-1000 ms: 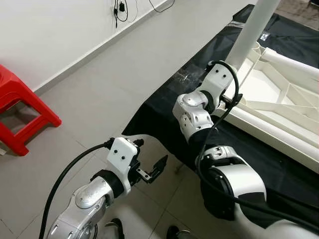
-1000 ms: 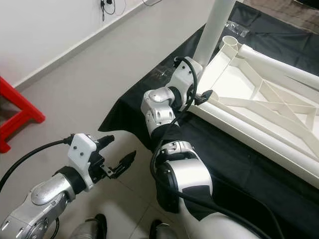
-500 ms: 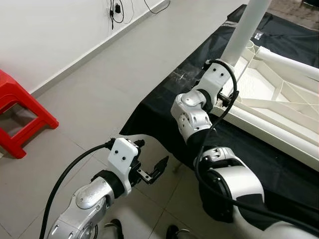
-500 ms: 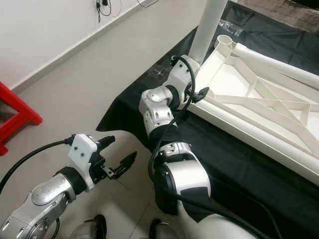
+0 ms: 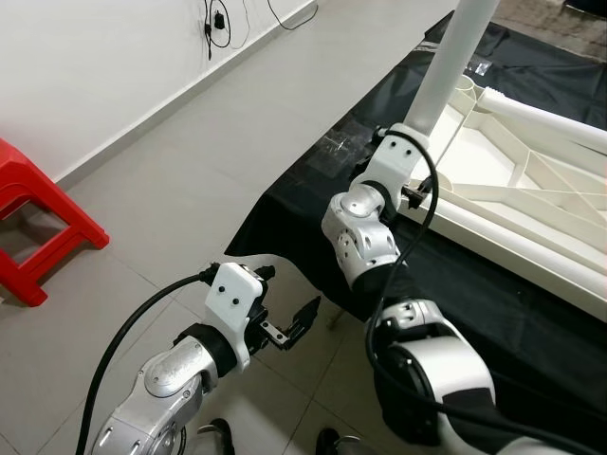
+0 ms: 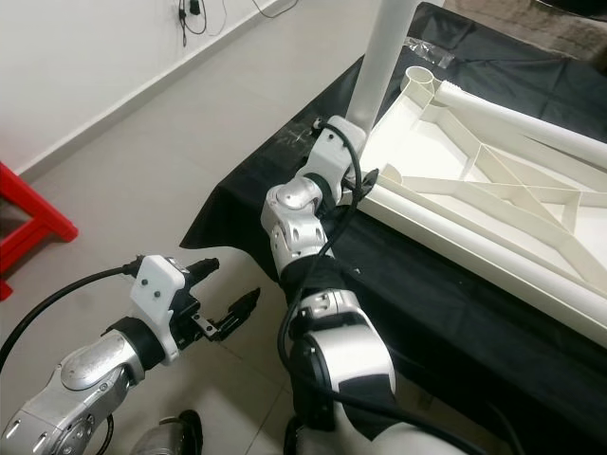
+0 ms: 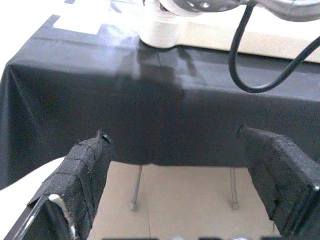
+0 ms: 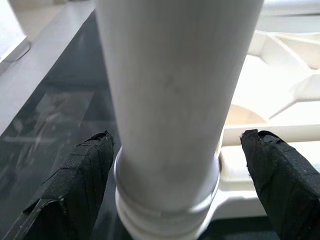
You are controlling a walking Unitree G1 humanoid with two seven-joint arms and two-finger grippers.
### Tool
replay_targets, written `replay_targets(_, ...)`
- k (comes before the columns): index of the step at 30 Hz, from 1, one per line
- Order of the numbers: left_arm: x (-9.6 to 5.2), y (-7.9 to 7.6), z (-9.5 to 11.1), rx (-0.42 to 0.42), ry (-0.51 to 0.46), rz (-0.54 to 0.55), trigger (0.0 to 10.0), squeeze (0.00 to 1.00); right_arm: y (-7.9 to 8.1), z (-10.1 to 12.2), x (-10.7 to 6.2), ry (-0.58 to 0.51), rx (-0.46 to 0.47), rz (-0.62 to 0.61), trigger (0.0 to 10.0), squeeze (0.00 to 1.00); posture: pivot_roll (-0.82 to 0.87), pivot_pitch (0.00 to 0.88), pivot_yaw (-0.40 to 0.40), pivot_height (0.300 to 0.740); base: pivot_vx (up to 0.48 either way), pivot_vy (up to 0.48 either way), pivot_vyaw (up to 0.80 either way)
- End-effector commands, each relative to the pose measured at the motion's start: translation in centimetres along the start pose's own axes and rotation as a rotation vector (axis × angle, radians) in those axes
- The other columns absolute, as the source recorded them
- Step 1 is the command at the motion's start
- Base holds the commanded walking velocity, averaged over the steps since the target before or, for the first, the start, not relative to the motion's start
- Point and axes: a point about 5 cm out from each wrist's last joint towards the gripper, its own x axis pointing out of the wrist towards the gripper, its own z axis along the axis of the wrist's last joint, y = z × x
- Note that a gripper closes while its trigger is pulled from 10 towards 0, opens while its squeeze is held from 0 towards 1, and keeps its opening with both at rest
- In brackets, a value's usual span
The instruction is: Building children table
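Left gripper (image 5: 292, 329): nearest to the robot, held out low over the pale tiled floor (image 5: 180, 190), just short of the hanging edge of the black cloth (image 5: 303, 204); its two black fingers (image 7: 82, 172) stand spread wide apart with nothing between them
Wrist view, left: looks at the draped front of the black cloth; two thin metal legs (image 7: 136, 187) come down below the hem to the floor
Right arm (image 5: 365, 227): reaches forward over the cloth, black cable looped along it, wrist up against the near corner of the table piece
Right gripper (image 8: 170, 165): fingers spread, one on each side of the white table leg (image 8: 172, 95), both clear of it in the wrist view; not pinching it
White table leg: a round tube standing upright, leaning slightly, its ringed foot seated at the near left corner of the tabletop
Tabletop (image 6: 493, 204): white plastic, lying upside down on the black cloth, ribs and diagonal braces facing up; an open round socket (image 6: 418, 76) shows at its far left corner
Red stool (image 5: 38, 223): on the floor well off to the left, near the wall
Wall (image 5: 85, 57): white, farthest back, with black cables (image 5: 216, 24) hanging against it
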Motion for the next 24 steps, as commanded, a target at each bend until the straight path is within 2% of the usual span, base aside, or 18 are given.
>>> replay_targets(1, -0.2, -0.1, -0.5, 0.001, 0.021, -0.008, 10.0, 0.00, 0.0, -0.4, -0.3, 0.020, 0.001, 0.017, 10.0, 1.00, 0.10, 0.269, -0.056, 0.740, 0.000, 0.000, 0.00)
replay_targets(5, -0.2, -0.1, -0.5, 0.002, 0.020, -0.004, 10.0, 0.00, -0.1, -0.5, -0.3, 0.017, 0.003, 0.022, 10.0, 1.00, 0.10, 0.269, -0.054, 0.740, 0.000, 0.000, 0.00)
replay_targets(6, -0.2, 0.0, -0.5, 0.000, 0.019, 0.002, 10.0, 0.00, -0.1, -0.6, -0.4, 0.018, 0.002, 0.031, 10.0, 0.00, 0.09, 0.267, -0.055, 0.740, 0.000, 0.000, 0.00)
replay_targets(17, -0.1, 0.4, -0.5, 0.006, 0.017, 0.009, 10.0, 0.00, -0.8, -1.8, -1.4, 0.036, -0.020, 0.095, 10.0, 0.00, 0.10, 0.256, -0.052, 0.740, 0.000, 0.000, 0.00)
replay_targets(22, 0.0, 0.5, -0.5, 0.009, 0.013, 0.007, 10.0, 0.00, -1.9, -2.0, -1.7, 0.036, -0.030, 0.135, 10.0, 0.00, 0.09, 0.246, -0.048, 0.740, 0.000, 0.000, 0.00)
replay_targets(24, 0.1, 0.7, -0.6, 0.011, 0.013, 0.007, 10.0, 0.00, -2.8, -2.0, -1.9, 0.021, -0.051, 0.175, 10.0, 0.00, 0.09, 0.239, -0.043, 0.740, 0.000, 0.000, 0.00)
